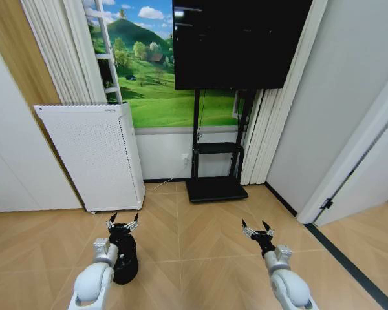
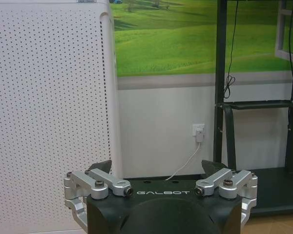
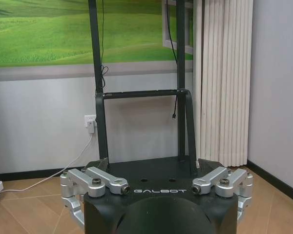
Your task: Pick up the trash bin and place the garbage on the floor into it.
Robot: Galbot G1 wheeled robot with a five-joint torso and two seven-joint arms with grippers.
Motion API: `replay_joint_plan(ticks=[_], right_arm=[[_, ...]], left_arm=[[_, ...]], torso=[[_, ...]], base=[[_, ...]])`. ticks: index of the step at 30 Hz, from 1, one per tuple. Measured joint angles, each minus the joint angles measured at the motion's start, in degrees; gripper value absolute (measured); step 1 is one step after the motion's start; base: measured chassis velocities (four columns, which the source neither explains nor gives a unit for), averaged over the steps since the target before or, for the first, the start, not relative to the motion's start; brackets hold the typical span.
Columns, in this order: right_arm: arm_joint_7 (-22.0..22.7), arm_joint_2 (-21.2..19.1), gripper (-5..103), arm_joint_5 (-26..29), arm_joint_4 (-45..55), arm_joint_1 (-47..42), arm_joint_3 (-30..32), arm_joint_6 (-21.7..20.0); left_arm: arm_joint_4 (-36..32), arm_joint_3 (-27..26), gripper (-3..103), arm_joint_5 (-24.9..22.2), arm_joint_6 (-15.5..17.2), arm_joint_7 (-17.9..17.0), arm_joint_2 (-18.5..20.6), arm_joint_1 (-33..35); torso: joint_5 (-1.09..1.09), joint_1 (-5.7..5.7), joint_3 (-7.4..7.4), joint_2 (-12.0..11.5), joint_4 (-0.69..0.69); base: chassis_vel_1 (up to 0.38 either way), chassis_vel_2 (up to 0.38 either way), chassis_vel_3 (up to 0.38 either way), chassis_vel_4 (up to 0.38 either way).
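Both arms reach forward and low over a wood-patterned floor [image 1: 200, 226]. The left gripper [image 1: 123, 223] hangs with jaws spread wide and empty, directly above the black trash bin [image 1: 125, 265], which stands on the floor just in front of a white perforated appliance [image 1: 94, 155]. The right gripper [image 1: 258, 227], jaws also wide and empty, hovers well to the right of the bin, before a black TV stand [image 1: 216, 187] against the wall.

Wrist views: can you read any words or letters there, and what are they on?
"GALBOT": on the black body of the left gripper.
"GALBOT": on the black body of the right gripper.
A small label at the top edge of the white perforated appliance is too small to read.
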Motion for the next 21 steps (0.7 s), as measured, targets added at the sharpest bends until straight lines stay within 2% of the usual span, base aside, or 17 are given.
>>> replay_joint_plan(ticks=[6,8,12,21], right_arm=[[-0.06,-0.08,100,-0.11,-0.02,-0.19,0.00,0.01],[-0.13,-0.08,100,-0.38,-0.02,-0.26,0.00,-0.02],[-0.30,-0.12,100,-0.69,0.30,-0.58,0.03,-0.34],[-0.27,-0.07,100,-3.16,0.84,-1.65,0.61,-0.45]], left_arm=[[-0.19,-0.09,100,-0.11,0.41,-0.61,-0.16,0.03],[-0.76,0.14,100,-0.49,1.68,-2.38,-0.19,-0.06],[-1.54,0.34,100,-0.64,2.75,-3.35,-0.16,-0.06],[-2.11,0.29,100,-0.49,2.79,-3.41,-0.18,0.38]], torso=[[0.00,0.54,0.88,1.42,0.00],[0.00,0.77,1.23,2.00,0.00],[0.00,0.88,1.40,2.27,0.00],[0.00,0.87,1.35,2.18,0.00]], base=[[0.000,0.000,0.000,0.000],[0.000,0.000,0.000,0.000],[0.000,0.000,0.000,0.000],[0.005,-0.002,-0.006,0.004]])
